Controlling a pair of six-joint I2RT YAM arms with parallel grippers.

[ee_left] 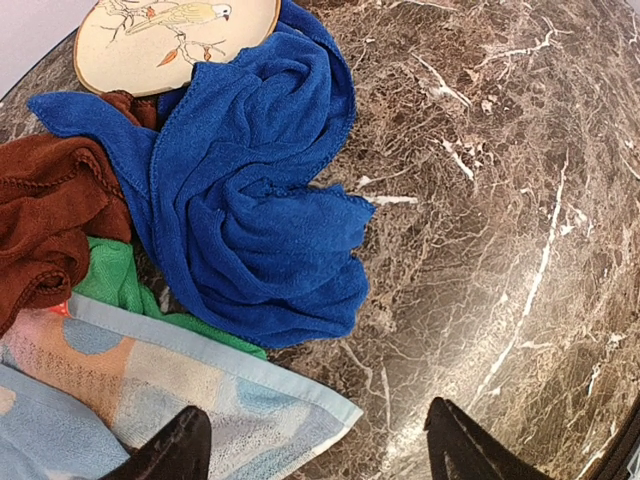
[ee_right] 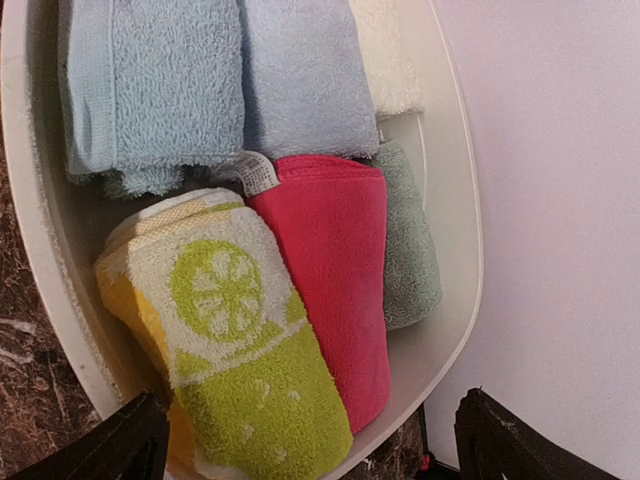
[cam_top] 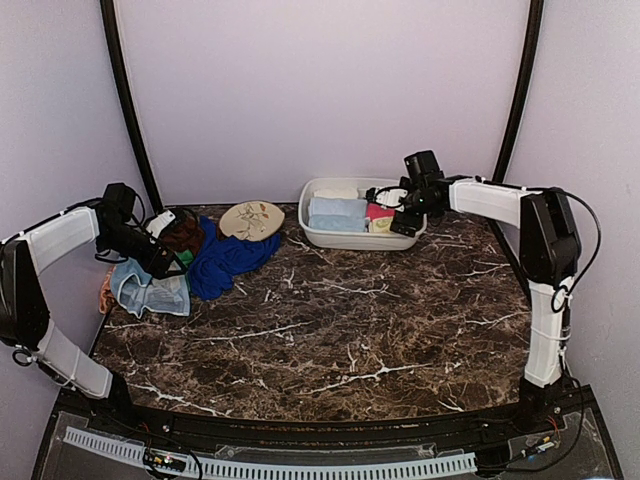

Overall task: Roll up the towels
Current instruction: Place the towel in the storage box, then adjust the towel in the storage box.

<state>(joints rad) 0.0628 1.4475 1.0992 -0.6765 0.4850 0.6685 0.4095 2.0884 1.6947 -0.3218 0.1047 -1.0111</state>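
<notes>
Left pincer [ee_left: 318, 448] gapes near crumpled blue towel [ee_left: 250, 190]; right pincer [ee_right: 312, 440] gapes above rolled lime-print towel [ee_right: 240, 350].

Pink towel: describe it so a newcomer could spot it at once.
Find the white basin at the table's far edge. In its right end lies the pink towel, rolled, between a lime-print towel and a grey-green one. No other towel there is pink.

left arm [cam_top: 60, 235], right arm [cam_top: 490, 197]: white shells, black joints | fingers [ee_left: 175, 452]: black | cables [cam_top: 598, 238]: black

You see lime towel [ee_right: 240, 340], pink towel [ee_right: 330, 260], pale-blue towels [ee_right: 150, 90] rolled in basin [ee_right: 462, 200]; royal blue towel [ee_left: 250, 200], brown towel [ee_left: 50, 210] crumpled on counter [ee_left: 500, 200].
</notes>
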